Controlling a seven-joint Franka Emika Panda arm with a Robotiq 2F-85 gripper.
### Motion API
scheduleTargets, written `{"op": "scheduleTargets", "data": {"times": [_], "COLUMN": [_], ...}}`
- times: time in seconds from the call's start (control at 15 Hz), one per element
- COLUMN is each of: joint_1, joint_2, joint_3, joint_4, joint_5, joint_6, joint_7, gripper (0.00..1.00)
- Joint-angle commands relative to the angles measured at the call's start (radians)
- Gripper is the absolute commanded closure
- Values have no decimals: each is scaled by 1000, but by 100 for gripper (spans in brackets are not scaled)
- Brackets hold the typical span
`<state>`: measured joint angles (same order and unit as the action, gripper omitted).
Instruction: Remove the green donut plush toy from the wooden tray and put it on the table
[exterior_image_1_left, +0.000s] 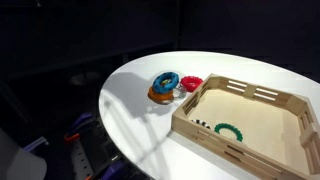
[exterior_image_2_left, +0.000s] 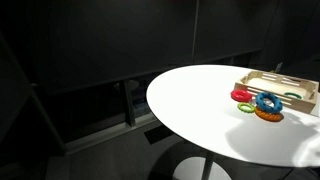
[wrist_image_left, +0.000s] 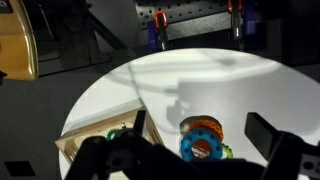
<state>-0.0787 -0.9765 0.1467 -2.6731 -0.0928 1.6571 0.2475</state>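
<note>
Lying in wooden tray, green donut plush toy, pincer spread wide

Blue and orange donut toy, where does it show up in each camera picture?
In an exterior view: blue and orange donut left of centre, beside the wooden tray.
In an exterior view: far right, just below the tray.
Wrist view: bottom centre, right of the tray.
Shared landmark: the tray.
</note>
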Motion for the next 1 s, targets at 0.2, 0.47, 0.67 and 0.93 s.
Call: {"op": "scheduleTargets", "data": {"times": [0.2, 0.47, 0.67, 0.93], "joint_1": [13, 8, 0, -9], "joint_2": [2, 27, 68, 143], "joint_3": [-9, -5, -5, -2], "joint_4": [2, 26, 66, 140], "joint_5": [-7, -5, -1, 3], "joint_6": [-3, 9, 27, 60], "joint_7": [8, 19, 29, 56], "gripper": [0, 0, 0, 0]}}
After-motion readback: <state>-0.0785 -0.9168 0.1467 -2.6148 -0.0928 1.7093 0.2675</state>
